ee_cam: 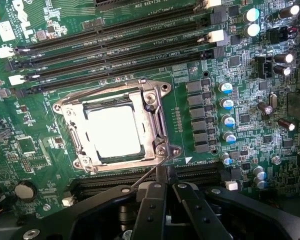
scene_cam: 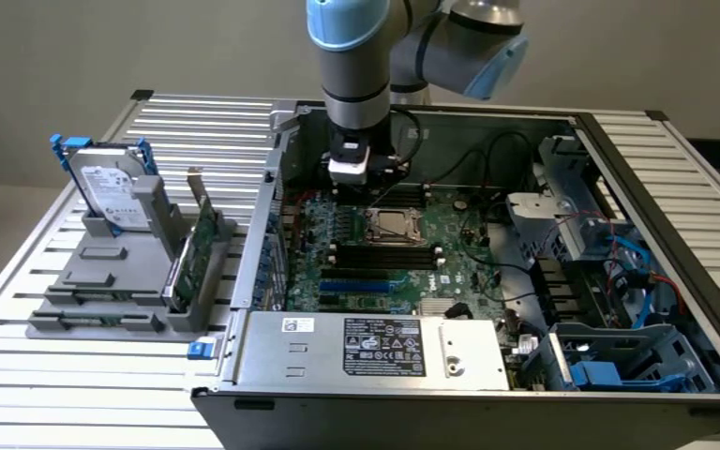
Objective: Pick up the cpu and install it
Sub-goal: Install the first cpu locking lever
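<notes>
The cpu (ee_cam: pixel 114 132), a shiny silver square, lies flat inside the metal-framed socket (ee_cam: pixel 157 117) on the green motherboard. In the exterior view the cpu (scene_cam: pixel 397 226) sits in the socket (scene_cam: pixel 397 214) at the middle of the open computer case. My gripper (ee_cam: pixel 164 176) hovers just off one edge of the socket frame; its black fingers (ee_cam: pixel 152 205) are pressed together with nothing between them. In the exterior view my gripper (scene_cam: pixel 357 187) hangs low over the board, a little to the exterior view's left of the socket and behind it.
Long memory slots (ee_cam: pixel 115 45) run beside the socket, and rows of capacitors (ee_cam: pixel 227 105) stand near it. A hard drive with a blue bracket (scene_cam: pixel 110 192) and a card (scene_cam: pixel 203 248) stand in a grey holder outside the case. A power supply (scene_cam: pixel 373 345) fills the case's front; drive cages (scene_cam: pixel 561 206) and cables line its right.
</notes>
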`<state>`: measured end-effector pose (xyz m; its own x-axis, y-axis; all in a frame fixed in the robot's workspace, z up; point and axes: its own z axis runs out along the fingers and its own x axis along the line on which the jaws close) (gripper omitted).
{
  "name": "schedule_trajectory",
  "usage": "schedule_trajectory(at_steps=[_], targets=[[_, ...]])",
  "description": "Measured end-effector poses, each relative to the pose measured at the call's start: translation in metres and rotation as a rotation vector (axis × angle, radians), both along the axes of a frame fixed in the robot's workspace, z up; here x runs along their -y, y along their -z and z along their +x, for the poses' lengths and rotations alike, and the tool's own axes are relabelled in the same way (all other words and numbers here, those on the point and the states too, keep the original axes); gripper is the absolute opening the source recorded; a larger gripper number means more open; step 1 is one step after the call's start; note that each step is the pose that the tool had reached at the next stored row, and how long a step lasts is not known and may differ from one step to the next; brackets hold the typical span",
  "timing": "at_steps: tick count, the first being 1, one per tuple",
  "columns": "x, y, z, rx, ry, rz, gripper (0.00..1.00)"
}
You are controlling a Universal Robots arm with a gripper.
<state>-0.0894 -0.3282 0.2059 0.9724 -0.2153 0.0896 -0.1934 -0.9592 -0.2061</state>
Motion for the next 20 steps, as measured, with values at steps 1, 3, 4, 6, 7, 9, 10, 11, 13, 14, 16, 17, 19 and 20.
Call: schedule_trajectory(at_steps=[1, 3, 4, 6, 7, 9, 10, 11, 13, 14, 16, 17, 19, 20], targets=[[0.0000, 0.0000, 0.000, -0.0001, 0.000, -0.0001, 0.11], [-0.0001, 0.0002, 0.000, 0.0001, 0.000, 0.0002, 0.11], [-0.0001, 0.0002, 0.001, 0.0001, 0.000, 0.0002, 0.11], [-0.0001, 0.0002, 0.003, 0.0002, 0.000, 0.0002, 0.11], [-0.0001, 0.0002, 0.004, 0.0001, 0.000, 0.0002, 0.11], [0.0000, 0.0001, 0.007, 0.0000, 0.000, 0.0001, 0.11], [0.0000, 0.0001, 0.008, 0.0000, 0.000, 0.0001, 0.11], [0.0000, 0.0001, 0.009, 0.0000, 0.000, 0.0001, 0.11], [0.0000, 0.0002, 0.010, 0.0000, 0.000, 0.0002, 0.11], [0.0000, 0.0003, 0.011, 0.0002, 0.000, 0.0003, 0.11], [0.0000, 0.0004, 0.012, 0.0001, 0.000, 0.0002, 0.11], [0.0000, 0.0006, 0.012, 0.0000, 0.000, 0.0001, 0.11], [-0.0001, 0.0009, 0.013, 0.0000, 0.000, 0.0001, 0.11], [-0.0001, 0.0013, 0.013, 0.0001, 0.000, 0.0002, 0.11]])
